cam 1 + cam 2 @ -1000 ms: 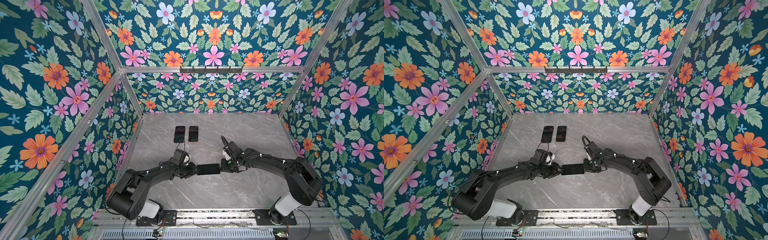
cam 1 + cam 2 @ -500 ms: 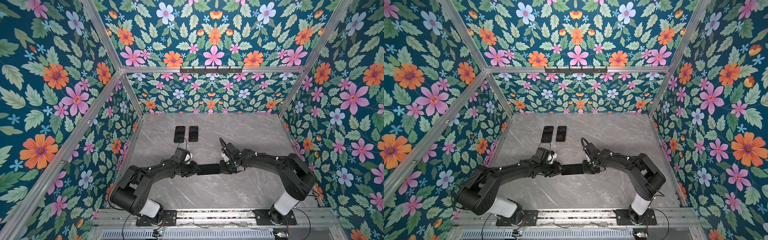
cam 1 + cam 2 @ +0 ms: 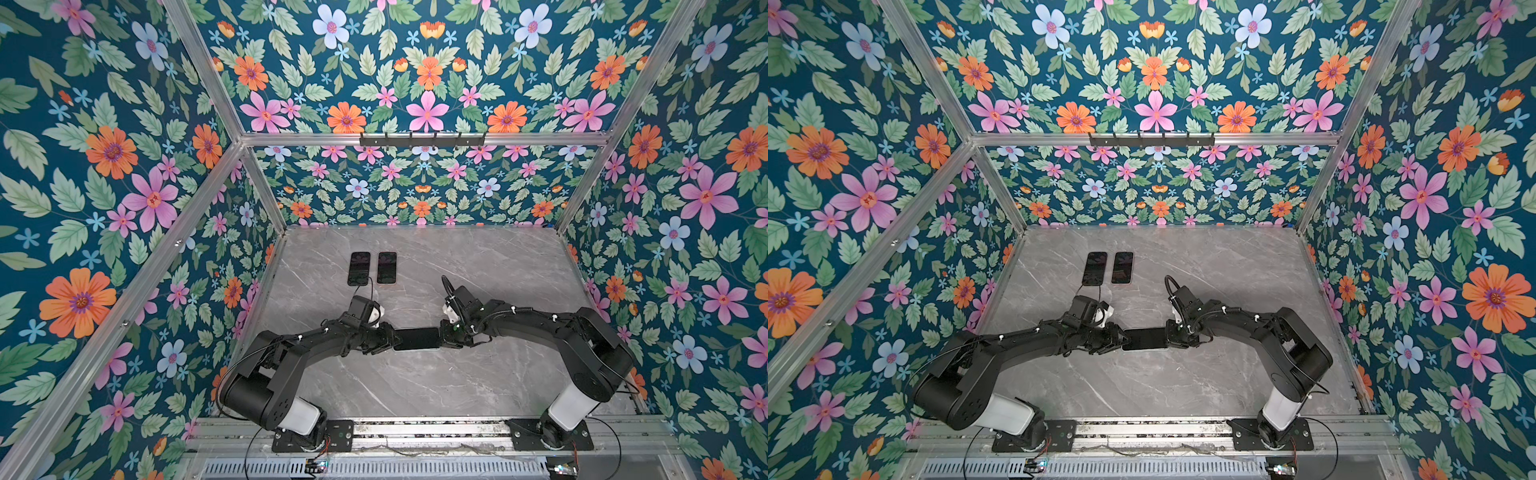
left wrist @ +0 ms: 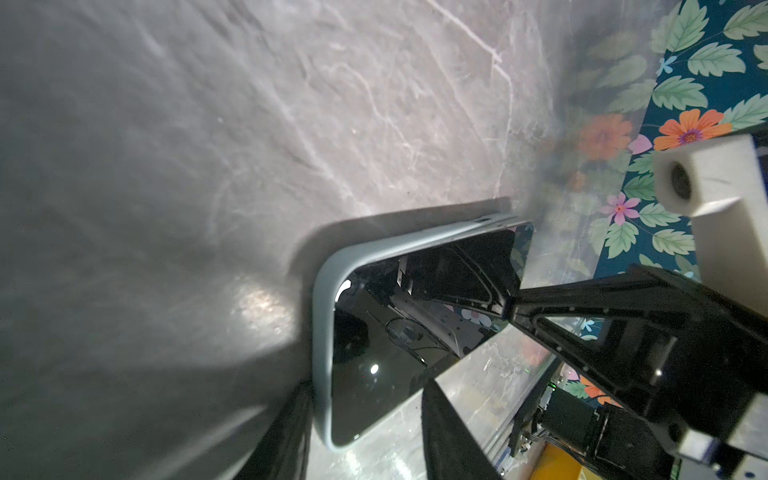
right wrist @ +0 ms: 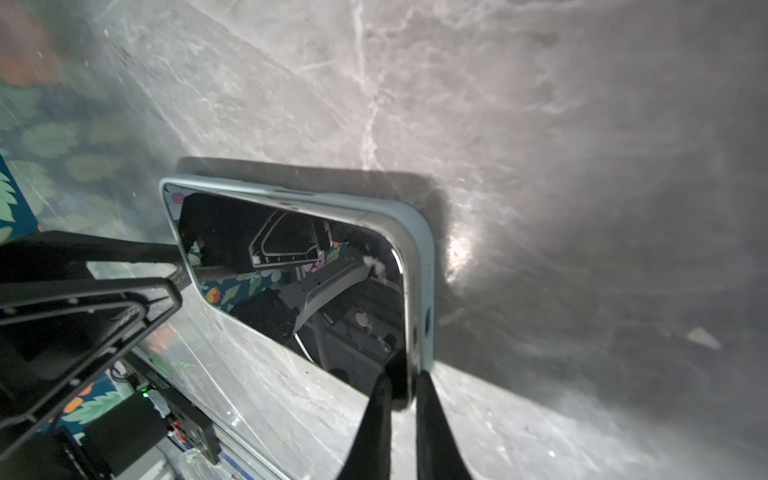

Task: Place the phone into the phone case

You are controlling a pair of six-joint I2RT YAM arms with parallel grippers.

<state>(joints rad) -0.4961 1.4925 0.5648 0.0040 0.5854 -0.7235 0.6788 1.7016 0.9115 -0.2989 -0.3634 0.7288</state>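
Observation:
The black phone (image 3: 415,338) (image 3: 1144,338) lies crosswise at mid-table between both grippers, inside a pale blue-grey phone case (image 4: 324,316) (image 5: 424,266). At the right gripper's end the phone's silver edge (image 5: 409,332) stands slightly proud of the case rim. My left gripper (image 3: 397,340) (image 4: 365,386) straddles a corner of the case, one finger by the end edge and one by the near long side. On the opposite end my right gripper (image 3: 441,337) (image 5: 402,376) is shut, one finger on the screen (image 5: 291,270) and one against the case's outer end edge.
Two more dark phones (image 3: 359,268) (image 3: 386,267) lie side by side at the back left of the grey marble table (image 3: 478,386). Floral walls close off the back and both sides. A metal rail (image 3: 415,430) carries both arm bases at the front.
The right gripper's jaws have narrowed onto the phone's end. The phone and the left gripper have hardly moved.

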